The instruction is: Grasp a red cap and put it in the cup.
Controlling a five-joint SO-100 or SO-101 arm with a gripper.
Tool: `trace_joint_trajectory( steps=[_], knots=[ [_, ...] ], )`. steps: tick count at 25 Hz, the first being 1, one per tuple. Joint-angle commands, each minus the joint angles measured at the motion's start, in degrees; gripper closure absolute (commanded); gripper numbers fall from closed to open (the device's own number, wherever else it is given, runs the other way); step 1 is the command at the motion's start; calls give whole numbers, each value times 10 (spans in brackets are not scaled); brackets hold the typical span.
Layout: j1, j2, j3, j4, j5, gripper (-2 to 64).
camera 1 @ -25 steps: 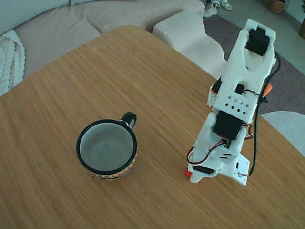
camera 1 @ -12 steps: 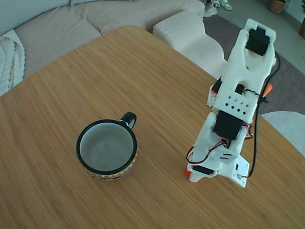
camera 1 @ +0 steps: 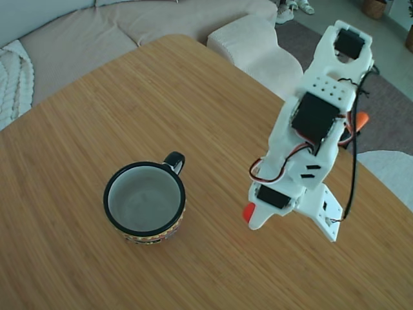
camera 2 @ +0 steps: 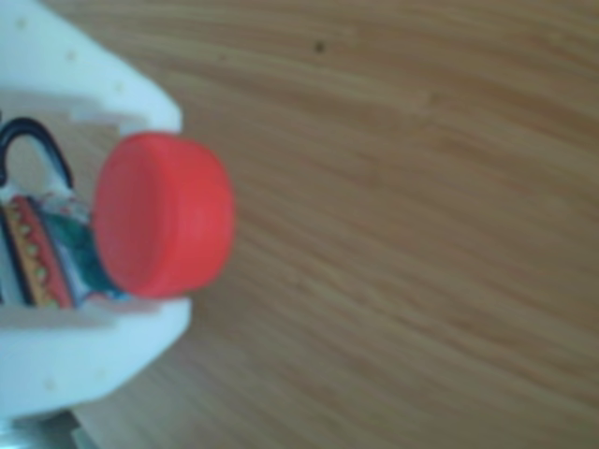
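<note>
In the fixed view the claw (camera 1: 253,216) hangs above the worktop (camera 1: 97,116), right of the cup (camera 1: 144,201), with the red cap (camera 1: 248,212) showing at its tip. In the other view the claw (camera 2: 140,220) is clamped on the red cap (camera 2: 161,215), clear of the wood. The carry step is in hand; next it must travel left over the cup's mouth and release.

Fixed view: cup (camera 1: 144,202) sits on the table (camera 1: 129,103) toward its near-left part, handle pointing to the far right. Arm (camera 1: 316,129) comes in over the right edge; gripper (camera 1: 253,216) is right of the cup, apart from it, cap (camera 1: 248,212) at its tip. Sofa (camera 1: 77,32) behind the far edge. Other view: cap (camera 2: 164,215) sits between the two fingers (camera 2: 89,79) at left, tabletop behind it.
</note>
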Motion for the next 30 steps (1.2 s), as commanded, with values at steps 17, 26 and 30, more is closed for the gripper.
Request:
trace_joint_trajectory(
  steps=[17, 26, 30],
  knots=[
    [202, 129, -328, 188, -17, 601],
    [285, 45, -340, 135, -20, 601],
    [287, 7, -389, 132, -20, 601]
  ],
)
